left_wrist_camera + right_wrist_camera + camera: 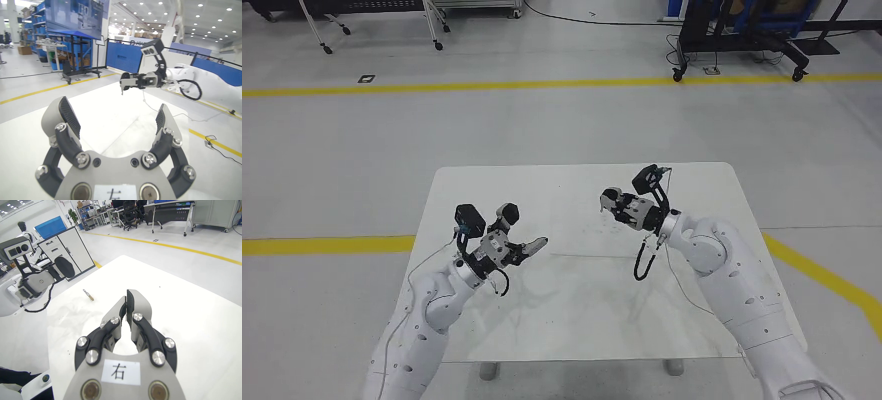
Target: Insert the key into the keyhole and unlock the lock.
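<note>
A small brass padlock (89, 295) with a silver shackle lies flat on the white table (572, 310), between the two arms. My right gripper (126, 293) hovers above the table, shut on a small silver key (122, 91). In the left wrist view the key's blade hangs straight down from the right gripper (124, 83). In the top view this right gripper (609, 199) sits over the far middle of the table. My left gripper (113, 104) is open and holds nothing, raised above the near left part of the table (525, 228). It faces the right gripper.
A thin white cable (170, 115) trails across the table below the right arm. The table edges are close behind the left arm. Beyond the table, yellow floor lines (542, 85), a screen stand (75, 37) and cabinets (66, 251) stand well clear.
</note>
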